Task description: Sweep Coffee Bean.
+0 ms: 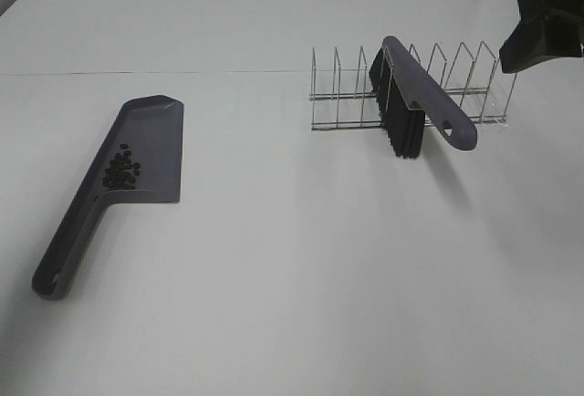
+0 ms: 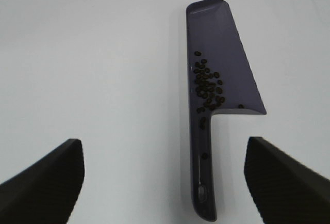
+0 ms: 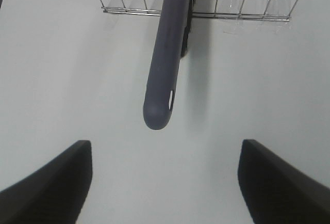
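A grey-purple dustpan [image 1: 146, 154] lies flat on the white table at the left, its handle pointing toward the near edge. The coffee beans [image 1: 121, 170] sit in a loose cluster inside the pan, near where the handle joins. In the left wrist view the dustpan [image 2: 219, 43] and the beans [image 2: 209, 85] are seen from above and behind the handle. My left gripper [image 2: 165, 182] is open and holds nothing. The brush [image 1: 415, 95], bristles down, leans in a wire rack [image 1: 338, 95]. Facing the brush handle [image 3: 164, 64], my right gripper [image 3: 164, 182] is open and apart from it.
The right arm [image 1: 545, 22] shows as a dark shape at the top right corner, above and beyond the rack's right end. The wire rack [image 3: 242, 15] has several upright dividers. A seam line crosses the table behind the dustpan.
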